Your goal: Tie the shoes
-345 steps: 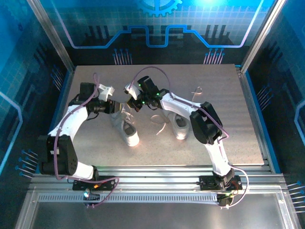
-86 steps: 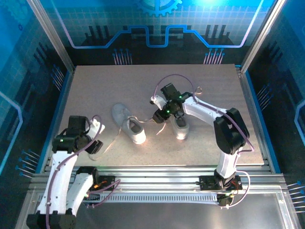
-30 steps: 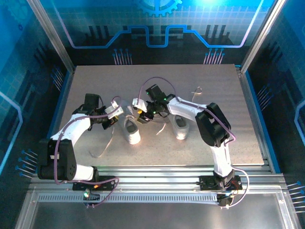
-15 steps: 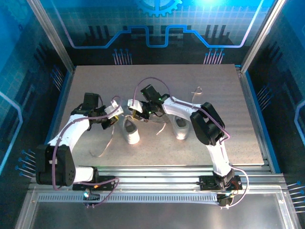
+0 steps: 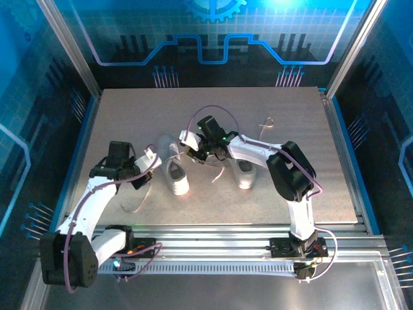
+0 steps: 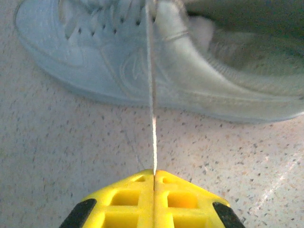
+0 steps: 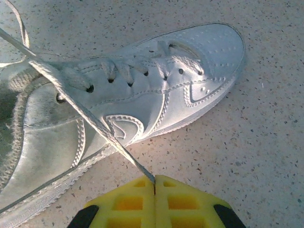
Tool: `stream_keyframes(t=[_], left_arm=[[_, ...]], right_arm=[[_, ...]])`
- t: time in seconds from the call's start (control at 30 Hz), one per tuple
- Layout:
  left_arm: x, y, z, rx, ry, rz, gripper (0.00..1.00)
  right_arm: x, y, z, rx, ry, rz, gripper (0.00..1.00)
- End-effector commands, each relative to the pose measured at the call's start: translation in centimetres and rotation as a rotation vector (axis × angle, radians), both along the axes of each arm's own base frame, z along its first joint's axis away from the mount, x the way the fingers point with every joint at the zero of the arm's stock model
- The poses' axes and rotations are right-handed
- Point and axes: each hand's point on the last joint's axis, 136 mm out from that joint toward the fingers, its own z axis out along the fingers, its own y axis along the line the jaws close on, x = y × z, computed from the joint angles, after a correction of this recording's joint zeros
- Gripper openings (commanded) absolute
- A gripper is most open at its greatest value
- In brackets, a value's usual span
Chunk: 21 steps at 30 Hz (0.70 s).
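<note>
Two white shoes lie mid-table. The nearer-left shoe (image 5: 175, 175) shows in the left wrist view as shoe (image 6: 199, 80) and in the right wrist view as shoe (image 7: 156, 95). My left gripper (image 5: 148, 165) (image 6: 154, 173) is to its left, shut on a taut lace (image 6: 152, 95) that runs straight up to the eyelets. My right gripper (image 5: 190, 147) (image 7: 154, 179) is to the right of the shoe, shut on the other lace (image 7: 90, 118), which crosses the shoe's side diagonally. My right arm partly covers the second shoe (image 5: 245, 174).
A slack lace loop (image 5: 132, 203) trails on the table near my left arm. Another loose lace (image 5: 219, 171) lies between the shoes. A small pale loop (image 5: 266, 123) sits at the back right. Blue walls and metal rails (image 5: 213, 229) frame the table.
My right gripper has shut on its lace. My left arm has drawn back toward the near left, pulling its lace taut. The shoe has stayed in place.
</note>
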Motion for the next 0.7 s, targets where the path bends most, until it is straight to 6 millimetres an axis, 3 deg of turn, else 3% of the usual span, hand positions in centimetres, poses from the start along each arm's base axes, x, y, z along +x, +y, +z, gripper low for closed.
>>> stream_keyframes(t=[0.0, 0.17, 0.47, 0.67], left_arm=[[-1.6, 2.8, -1.0, 0.093, 0.063, 0.171, 0.00], [-2.9, 4.2, -1.9, 0.141, 0.114, 0.245, 0.00], [-4.7, 4.1, -3.7, 0.102, 0.309, 0.333, 0.00], [-4.2, 3.0, -2.8, 0.037, 0.212, 0.283, 0.00]], right_arm=[[1.2, -2.3, 0.5, -0.021, 0.014, -0.096, 0.00], [1.3, -3.3, -0.3, -0.040, 0.060, -0.125, 0.00], [2.2, -5.7, -1.4, -0.064, 0.114, -0.204, 0.00], [0.3, -3.8, -0.1, -0.012, 0.119, -0.088, 0.00]])
